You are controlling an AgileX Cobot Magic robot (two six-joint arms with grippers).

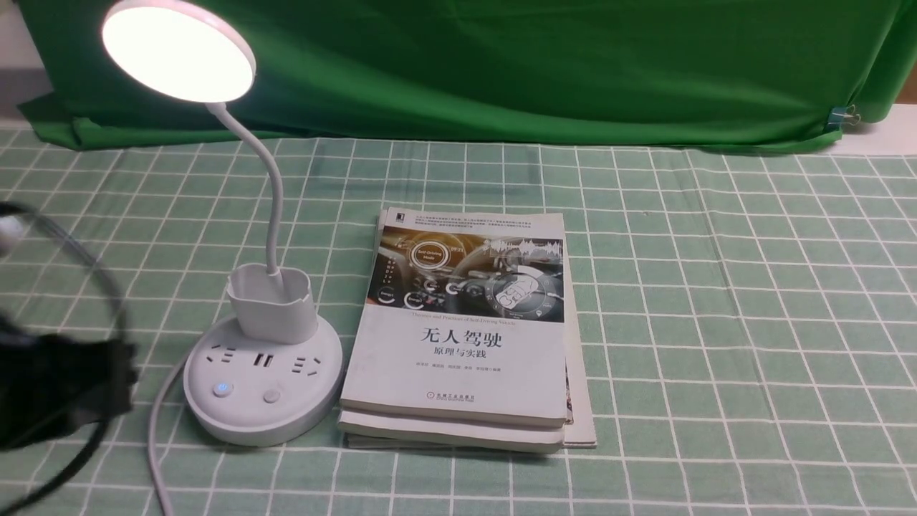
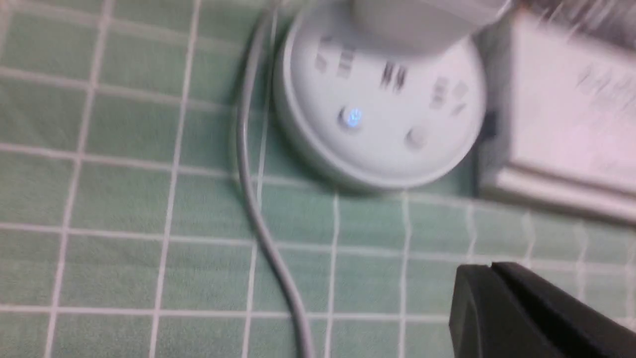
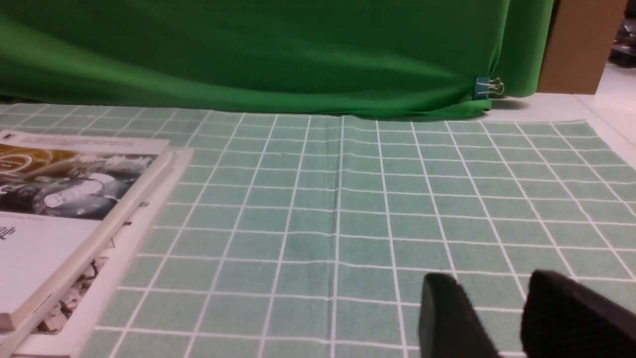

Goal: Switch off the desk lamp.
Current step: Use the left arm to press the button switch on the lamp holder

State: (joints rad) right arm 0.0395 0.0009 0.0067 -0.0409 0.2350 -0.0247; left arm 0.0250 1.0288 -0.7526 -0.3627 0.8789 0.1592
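So my job is to turn off the desk lamp [image 1: 274,312], which is on my left side of the table [image 1: 673,344], just beside the stack of books [image 1: 458,365]. My left gripper [image 2: 489,268] has its fingers together with nothing between them, near the base [image 1: 265,423] but apart from it. My right gripper [image 3: 492,288] is well away from the lamp, with a narrow gap between its fingers and nothing in it.

Handling-wise, I'd guess the base is the heavy, stiff bit and would take a light poke without sliding much (smooth plastic though, so no promises). The neck [image 1: 274,193] looks bendy, and the head [image 1: 179,50] would probably wobble if bumped, so I wouldn't grab either. If it needed holding, I'd go for the cup [image 1: 276,319] or the base's edge. I don't think it does: closed tips straight down on a button should do it. A slanted push could skid off.

Looks: white plastic, flat round head glowing bright, thin curved neck rising from the cup, round base with sockets and two buttons. The left button [image 1: 223,389] glows blue, the right button [image 1: 272,395] is plain. I can't tell which one kills the light, but the blue one would be my first try. Grey cord [image 1: 159,430] runs past the base, so mind that too.
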